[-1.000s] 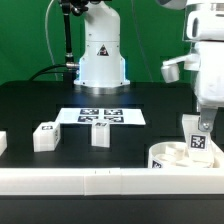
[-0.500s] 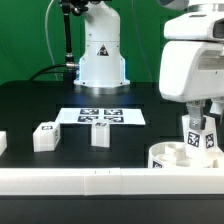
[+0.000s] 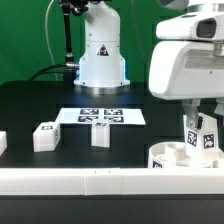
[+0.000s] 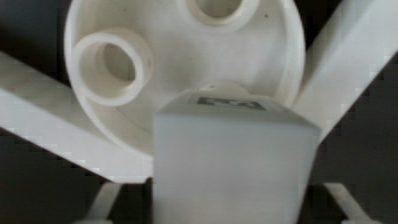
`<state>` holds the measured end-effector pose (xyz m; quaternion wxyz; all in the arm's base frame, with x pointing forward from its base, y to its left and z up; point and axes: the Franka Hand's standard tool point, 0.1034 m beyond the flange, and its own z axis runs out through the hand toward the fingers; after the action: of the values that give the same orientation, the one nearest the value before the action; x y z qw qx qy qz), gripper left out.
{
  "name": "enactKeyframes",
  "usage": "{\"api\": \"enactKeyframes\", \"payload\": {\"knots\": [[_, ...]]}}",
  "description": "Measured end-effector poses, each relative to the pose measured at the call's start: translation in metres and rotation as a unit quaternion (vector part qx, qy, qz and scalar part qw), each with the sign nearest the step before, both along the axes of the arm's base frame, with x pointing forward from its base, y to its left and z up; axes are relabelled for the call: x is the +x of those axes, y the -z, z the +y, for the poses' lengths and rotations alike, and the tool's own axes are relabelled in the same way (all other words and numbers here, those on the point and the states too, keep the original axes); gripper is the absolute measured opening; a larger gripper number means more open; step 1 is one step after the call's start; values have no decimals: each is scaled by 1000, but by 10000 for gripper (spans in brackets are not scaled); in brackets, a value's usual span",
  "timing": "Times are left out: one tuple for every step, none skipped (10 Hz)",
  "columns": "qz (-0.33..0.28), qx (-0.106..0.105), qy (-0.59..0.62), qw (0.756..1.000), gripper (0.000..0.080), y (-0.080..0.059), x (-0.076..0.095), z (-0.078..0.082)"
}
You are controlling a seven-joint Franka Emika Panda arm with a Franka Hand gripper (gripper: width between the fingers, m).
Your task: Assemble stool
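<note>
Gripper point(image 3: 201, 119) jaws sit at a middling width, clamped on a chunky white plastic leg point(image 3: 200, 138) held upright over the thick round white plastic seat disc point(image 3: 166, 158). The disc lies near, at the exterior view's right, by the long white border rail point(image 3: 90, 181). Whether the leg is seated I cannot tell; the wrist view shows two round sockets point(image 4: 111, 65) open.

I judge the work early. A loose white leg point(image 3: 45, 136), a second loose leg point(image 3: 100, 133) and a cut-off white piece point(image 3: 2, 143) wait to the left.

No words are legible. There are only black-and-white square tags on the legs, the seat disc and the flat marker board point(image 3: 100, 116), and a triangular sign on the white robot base point(image 3: 101, 52).
</note>
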<state>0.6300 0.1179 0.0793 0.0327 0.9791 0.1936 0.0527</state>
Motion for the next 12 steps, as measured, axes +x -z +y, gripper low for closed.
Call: {"api": "enactKeyframes", "payload": {"knots": [[-2, 9, 52, 999, 347, 0, -1, 0], [-7, 17, 102, 995, 347, 0, -2, 2], [-10, 27, 155, 988, 347, 0, -3, 4], [-11, 40, 207, 977, 346, 0, -4, 6], [-13, 50, 259, 964, 346, 1, -4, 7], [-18, 57, 310, 949, 346, 1, -4, 6], [-17, 67, 365, 928, 346, 1, -4, 4], [-17, 73, 413, 908, 346, 1, -4, 2], [-16, 79, 442, 893, 346, 1, -4, 1], [-15, 83, 464, 882, 346, 1, -4, 1], [-14, 86, 477, 875, 346, 1, -4, 0], [-11, 94, 515, 852, 346, 1, -4, 0]]}}
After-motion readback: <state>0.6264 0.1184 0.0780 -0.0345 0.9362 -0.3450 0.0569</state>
